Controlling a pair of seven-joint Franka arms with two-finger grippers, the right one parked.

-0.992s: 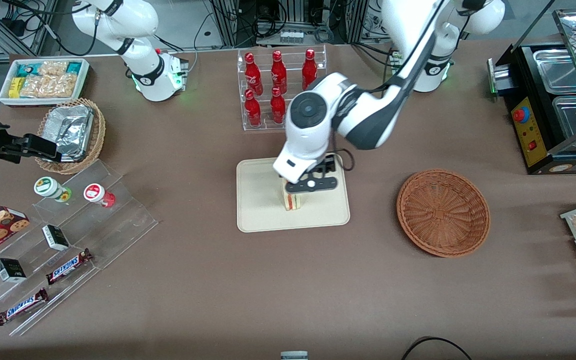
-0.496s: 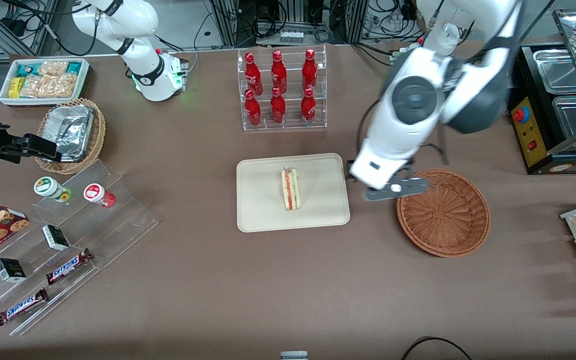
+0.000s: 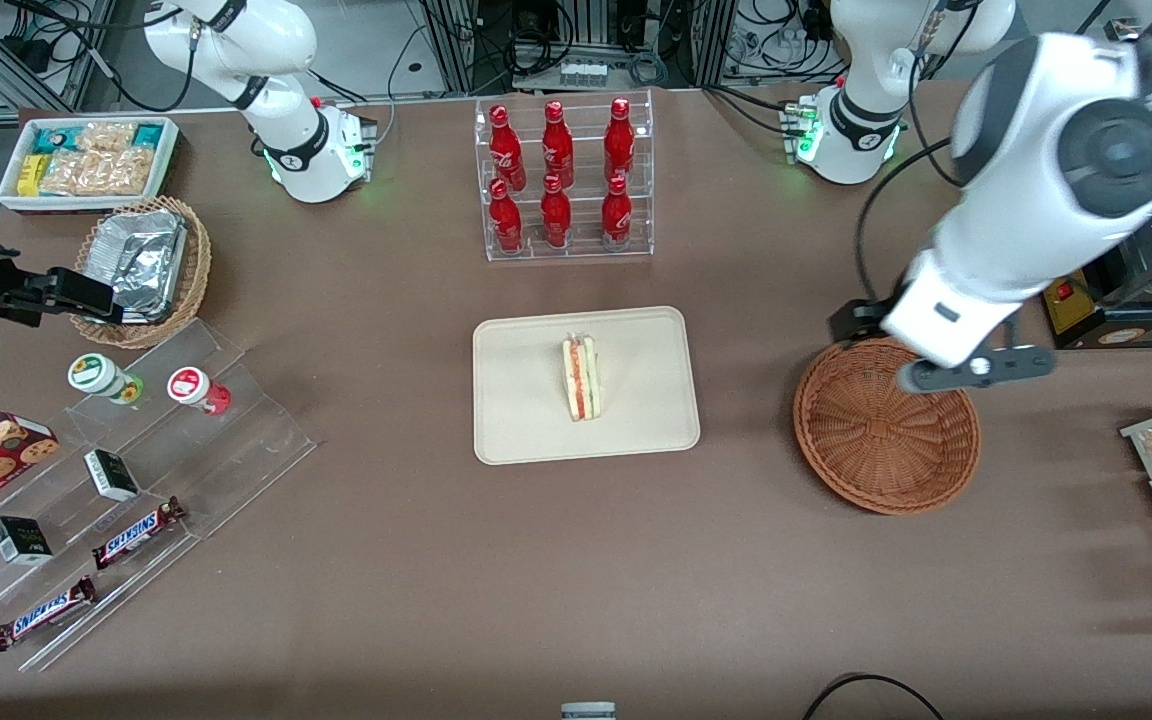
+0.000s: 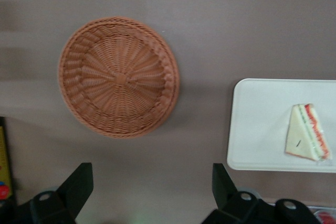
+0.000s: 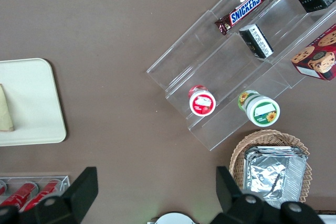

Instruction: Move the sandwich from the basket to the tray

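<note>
Now | pincer spread, empty, above basket | sandwich on tray

– The front view is bright and even, lit from overhead. The worktop carries only faint, soft-edged shadows, one beside the basket, where the gripper hangs above the rim.
– It's sharp, too. There's glare on the foil container in the upper part of the frame.
– The left wrist view is dimmer and softer. The tray bleaches almost white, and the gripper's spread fingers are dark and out of focus.
</note>
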